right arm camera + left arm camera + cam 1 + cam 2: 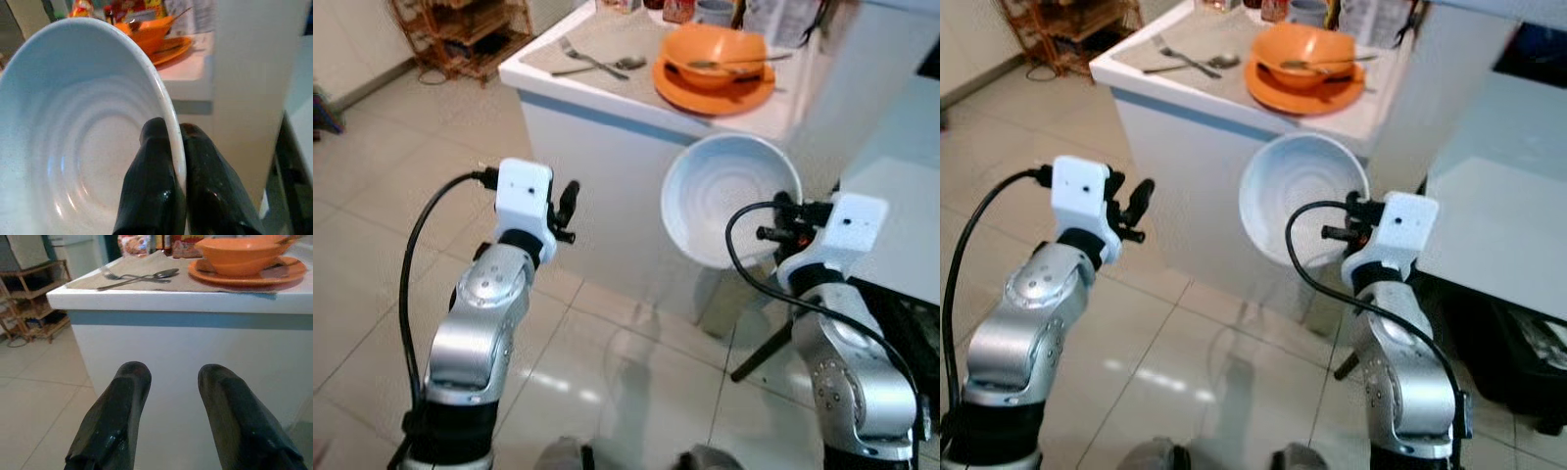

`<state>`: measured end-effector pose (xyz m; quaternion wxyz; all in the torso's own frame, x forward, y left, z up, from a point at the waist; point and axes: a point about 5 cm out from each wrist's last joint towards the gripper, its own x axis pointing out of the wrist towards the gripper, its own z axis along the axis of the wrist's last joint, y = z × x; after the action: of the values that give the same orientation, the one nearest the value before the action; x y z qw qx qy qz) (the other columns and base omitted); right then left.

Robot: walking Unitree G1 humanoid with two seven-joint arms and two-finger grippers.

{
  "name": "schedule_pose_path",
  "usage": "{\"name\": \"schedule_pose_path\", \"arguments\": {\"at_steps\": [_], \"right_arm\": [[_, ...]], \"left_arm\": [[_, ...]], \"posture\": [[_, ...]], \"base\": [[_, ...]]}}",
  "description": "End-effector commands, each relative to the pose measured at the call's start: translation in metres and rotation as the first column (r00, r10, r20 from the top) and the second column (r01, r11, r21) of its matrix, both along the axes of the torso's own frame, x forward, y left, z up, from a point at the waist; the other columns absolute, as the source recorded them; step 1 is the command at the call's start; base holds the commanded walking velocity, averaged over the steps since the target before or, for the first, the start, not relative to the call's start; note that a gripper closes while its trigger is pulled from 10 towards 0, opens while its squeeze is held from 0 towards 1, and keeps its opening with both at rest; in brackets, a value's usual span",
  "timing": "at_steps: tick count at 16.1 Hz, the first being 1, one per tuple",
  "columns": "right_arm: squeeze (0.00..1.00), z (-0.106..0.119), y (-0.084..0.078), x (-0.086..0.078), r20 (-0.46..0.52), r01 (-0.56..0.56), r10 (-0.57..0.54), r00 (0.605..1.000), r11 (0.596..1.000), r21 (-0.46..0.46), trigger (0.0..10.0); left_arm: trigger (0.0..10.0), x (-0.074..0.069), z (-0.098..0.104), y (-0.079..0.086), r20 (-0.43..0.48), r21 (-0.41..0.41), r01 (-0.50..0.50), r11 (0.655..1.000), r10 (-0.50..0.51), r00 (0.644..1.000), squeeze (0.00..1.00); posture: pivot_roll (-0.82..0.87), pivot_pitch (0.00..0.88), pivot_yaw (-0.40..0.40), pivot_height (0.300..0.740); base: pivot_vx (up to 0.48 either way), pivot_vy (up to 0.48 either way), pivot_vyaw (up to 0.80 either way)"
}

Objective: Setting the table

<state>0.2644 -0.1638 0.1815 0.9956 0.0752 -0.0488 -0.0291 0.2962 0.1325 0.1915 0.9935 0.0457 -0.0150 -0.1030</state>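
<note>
The white bowl [83, 142] is pinched by its rim between my right gripper's [176, 147] fingers, tilted, below the counter's edge. My left gripper [168, 396] hangs spread and empty. Beyond both, on the white counter [607, 93], lie a fork [578, 54], a spoon [617, 65] and an orange bowl [715, 54] on an orange plate [715, 93].

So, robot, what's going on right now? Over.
Right gripper pinching white bowl by its rim, short of the table. Left gripper open, empty. Orange bowl already set.
</note>
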Motion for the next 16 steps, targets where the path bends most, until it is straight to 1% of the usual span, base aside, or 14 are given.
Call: {"name": "schedule_pose_path", "arguments": {"at_steps": [1, 2, 3, 6, 9, 11, 12, 16], "right_arm": [[0.00, 0.013, -0.009, -0.005, 0.070, 0.035, -0.033, 0.997, 0.999, -0.031, 10.0], [0.00, 0.016, -0.010, -0.005, 0.081, 0.033, -0.029, 0.996, 0.998, -0.048, 10.0], [0.00, 0.017, -0.011, -0.005, 0.087, 0.031, -0.027, 0.996, 0.999, -0.045, 10.0], [0.00, 0.015, -0.014, -0.004, 0.067, 0.047, -0.044, 0.997, 0.998, -0.050, 10.0], [0.00, 0.016, -0.018, 0.000, 0.070, 0.038, -0.030, 0.997, 0.993, -0.114, 10.0], [0.00, 0.016, -0.019, 0.001, 0.063, 0.034, -0.027, 0.998, 0.993, -0.116, 10.0], [0.00, 0.016, -0.021, 0.002, 0.063, 0.035, -0.028, 0.998, 0.993, -0.117, 10.0], [0.00, 0.019, -0.024, 0.001, 0.082, 0.056, -0.046, 0.996, 0.990, -0.131, 10.0]], "left_arm": [[10.0, 0.002, 0.001, -0.009, 0.004, -0.010, 0.042, 0.999, -0.042, 0.999, 0.00], [10.0, 0.003, 0.002, -0.011, 0.007, -0.006, 0.048, 0.999, -0.048, 0.999, 0.00], [10.0, 0.004, 0.002, -0.012, 0.011, -0.003, 0.052, 0.999, -0.052, 0.999, 0.00], [10.0, 0.003, 0.000, -0.014, 0.017, -0.003, 0.048, 0.999, -0.048, 0.999, 0.00], [10.0, 0.000, 0.004, -0.014, 0.049, 0.036, 0.042, 0.998, -0.044, 0.998, 0.00], [10.0, 0.000, 0.008, -0.015, 0.065, 0.047, 0.044, 0.998, -0.047, 0.997, 0.00], [10.0, 0.001, 0.013, -0.016, 0.082, 0.047, 0.052, 0.998, -0.056, 0.995, 0.00], [10.0, 0.003, 0.015, -0.021, 0.094, 0.046, 0.063, 0.997, -0.067, 0.993, 0.00]], "posture": [[-0.04, 0.116, 0.033, 0.740], [-0.04, 0.116, 0.032, 0.740], [-0.05, 0.113, 0.030, 0.740], [-0.05, 0.106, 0.011, 0.740], [-0.04, 0.098, -0.012, 0.740], [-0.04, 0.095, -0.015, 0.740], [-0.04, 0.090, -0.014, 0.740], [-0.05, 0.082, -0.005, 0.740]], "base": [[0.000, -0.349, 0.00], [0.000, -0.349, 0.00], [0.000, -0.352, 0.00], [0.000, -0.350, 0.00], [0.000, -0.358, 0.00], [0.000, -0.360, 0.00], [0.000, -0.356, 0.00], [0.000, -0.358, 0.00]]}}
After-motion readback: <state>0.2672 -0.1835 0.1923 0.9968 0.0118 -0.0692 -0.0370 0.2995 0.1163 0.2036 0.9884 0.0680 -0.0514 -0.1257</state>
